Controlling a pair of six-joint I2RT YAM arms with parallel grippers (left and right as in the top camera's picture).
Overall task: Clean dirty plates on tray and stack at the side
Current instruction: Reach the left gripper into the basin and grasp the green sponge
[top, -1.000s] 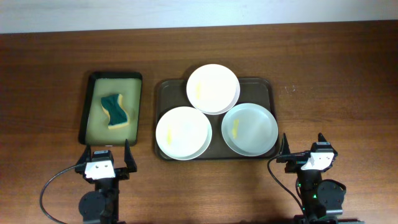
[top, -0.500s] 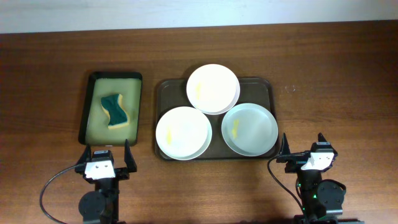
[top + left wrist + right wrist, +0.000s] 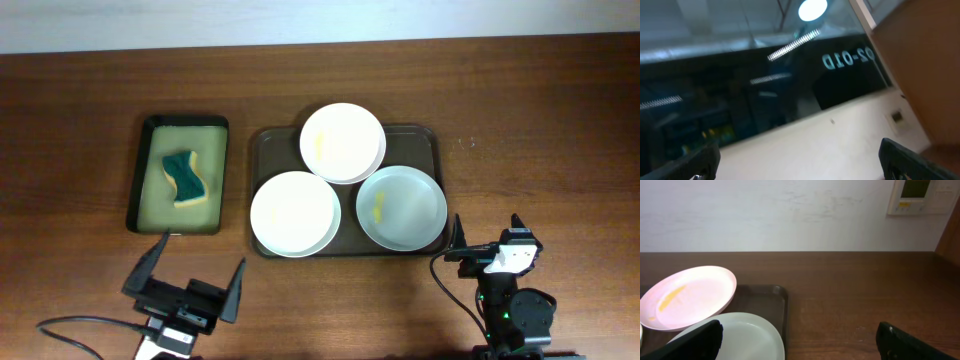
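Observation:
Three white plates lie on the dark brown tray (image 3: 425,140): a back plate (image 3: 343,142) with a yellow smear, a front-left plate (image 3: 295,213), and a bluish-grey front-right plate (image 3: 401,207) with a yellow smear. The right wrist view shows the back plate (image 3: 687,296), the bluish-grey plate (image 3: 747,335) and the tray's corner (image 3: 776,297). My left gripper (image 3: 193,283) is open and empty, near the table's front left; in its wrist view (image 3: 800,160) it faces the ceiling and a window. My right gripper (image 3: 487,243) is open and empty to the right of the tray's front right corner, also shown in the right wrist view (image 3: 800,340).
A narrow black tray (image 3: 140,185) with a yellow-green inside stands left of the brown tray and holds a green and yellow sponge (image 3: 184,178). A white wall runs behind the table, with a wall panel (image 3: 920,196) at the upper right.
My left arm has risen and tilted, so its gripper now sits lower and slightly rightward in the overhead view. The right arm and plates have not moved.

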